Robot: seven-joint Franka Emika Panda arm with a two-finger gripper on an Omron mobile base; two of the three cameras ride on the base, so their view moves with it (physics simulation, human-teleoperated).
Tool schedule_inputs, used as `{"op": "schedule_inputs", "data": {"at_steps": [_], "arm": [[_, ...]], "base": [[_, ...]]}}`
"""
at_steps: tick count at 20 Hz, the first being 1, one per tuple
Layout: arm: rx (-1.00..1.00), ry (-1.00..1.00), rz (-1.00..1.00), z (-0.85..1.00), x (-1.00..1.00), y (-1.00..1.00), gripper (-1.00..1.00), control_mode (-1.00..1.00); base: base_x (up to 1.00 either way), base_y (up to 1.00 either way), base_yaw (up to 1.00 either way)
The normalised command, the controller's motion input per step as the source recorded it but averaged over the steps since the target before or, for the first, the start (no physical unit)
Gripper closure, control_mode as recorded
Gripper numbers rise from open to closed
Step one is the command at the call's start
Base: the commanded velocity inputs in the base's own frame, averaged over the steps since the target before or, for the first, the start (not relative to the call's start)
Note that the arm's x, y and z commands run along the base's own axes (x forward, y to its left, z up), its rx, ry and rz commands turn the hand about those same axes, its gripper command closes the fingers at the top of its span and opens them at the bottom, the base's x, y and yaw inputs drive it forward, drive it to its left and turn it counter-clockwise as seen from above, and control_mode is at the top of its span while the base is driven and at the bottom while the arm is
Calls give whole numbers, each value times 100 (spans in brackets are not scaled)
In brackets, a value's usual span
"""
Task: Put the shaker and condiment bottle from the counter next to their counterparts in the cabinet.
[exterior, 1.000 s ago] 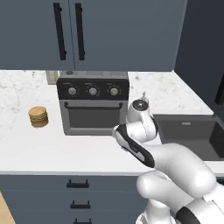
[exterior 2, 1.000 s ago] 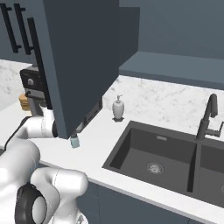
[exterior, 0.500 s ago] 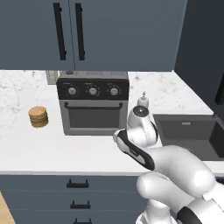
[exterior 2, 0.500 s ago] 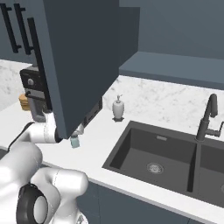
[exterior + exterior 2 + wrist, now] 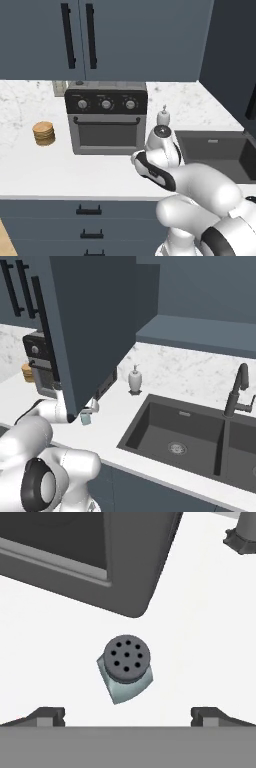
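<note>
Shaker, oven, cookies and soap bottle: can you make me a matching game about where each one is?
Column one:
1. shaker
2. toaster oven
3. stack of cookies
4. soap dispenser

Column two:
A. at the back of the counter, next to the sink
B. on the counter to the left of the toaster oven
C. on the counter right below the open gripper
D. on the counter under the closed wall cabinet doors, three knobs on its front

Pairs: 1-C, 2-D, 3-B, 4-A
</note>
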Motion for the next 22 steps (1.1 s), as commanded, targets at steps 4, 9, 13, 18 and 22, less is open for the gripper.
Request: {"op": "schedule_inputs", "data": {"at_steps": [4, 9, 13, 18, 22], "arm": [[0, 0, 2, -8, 6, 0, -100, -100], [0, 0, 3, -11, 0, 0, -100, -100], [0, 0, 3, -18, 0, 0, -100, -100], [0, 0, 2, -23, 3, 0, -100, -100], [0, 0, 1, -26, 16, 0, -100, -100]], "base": [[0, 0, 0], [0, 0, 0], [0, 0, 0], [0, 0, 0], [0, 0, 0]]}}
